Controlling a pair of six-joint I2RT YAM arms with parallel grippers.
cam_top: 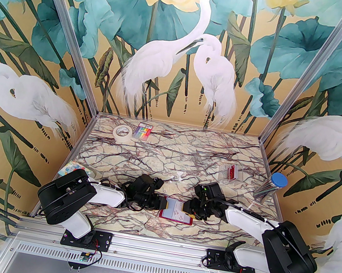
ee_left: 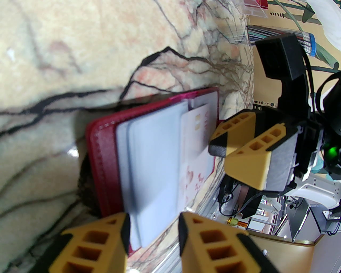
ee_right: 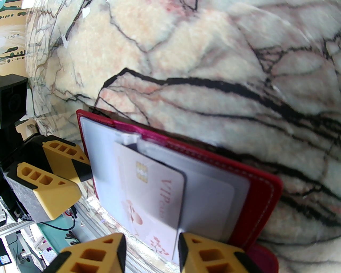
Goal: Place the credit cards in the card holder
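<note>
one pale card (ee_right: pixel 151 186) half under card holder (ee_right: pixel 263 192) sleeves — edges blurry

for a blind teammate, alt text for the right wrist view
Open dark red leather-look card holder on a marble-patterned table, a pale VIP chip card partly in its clear sleeve. Right gripper, jaws apart, at the card's near end; left gripper at the holder's left edge.

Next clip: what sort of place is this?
Most likely a staged robot recording booth, not a real room: aluminium frame posts carry printed egret wallpaper, a marble-pattern table sits inside, and the left arm and right arm are bolted to a rail at its near edge.
</note>
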